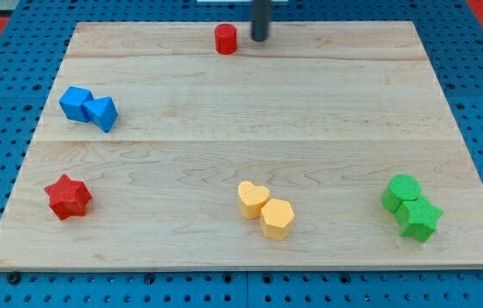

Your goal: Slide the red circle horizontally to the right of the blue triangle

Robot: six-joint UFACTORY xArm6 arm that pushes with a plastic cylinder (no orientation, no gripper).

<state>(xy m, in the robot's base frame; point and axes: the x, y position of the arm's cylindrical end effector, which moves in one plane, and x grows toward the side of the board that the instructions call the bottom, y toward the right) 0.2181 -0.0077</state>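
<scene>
Counting two blue, red, yellow, green blocks (pixel 88 108).

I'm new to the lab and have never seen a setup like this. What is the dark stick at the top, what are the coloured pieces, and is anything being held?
This is a single camera picture looking down at a slant on a wooden board. The dark stick is the end of a robot arm: a plain rod with no hand. It cannot hold anything; it only pushes. My tip stands near the view's top edge, just right of the red circle, with a small gap between them. At the view's left sit a blue cube and the blue triangle, touching. Below them is a red star. At bottom centre lie a yellow heart and a yellow hexagon; at bottom right, two green blocks.
</scene>
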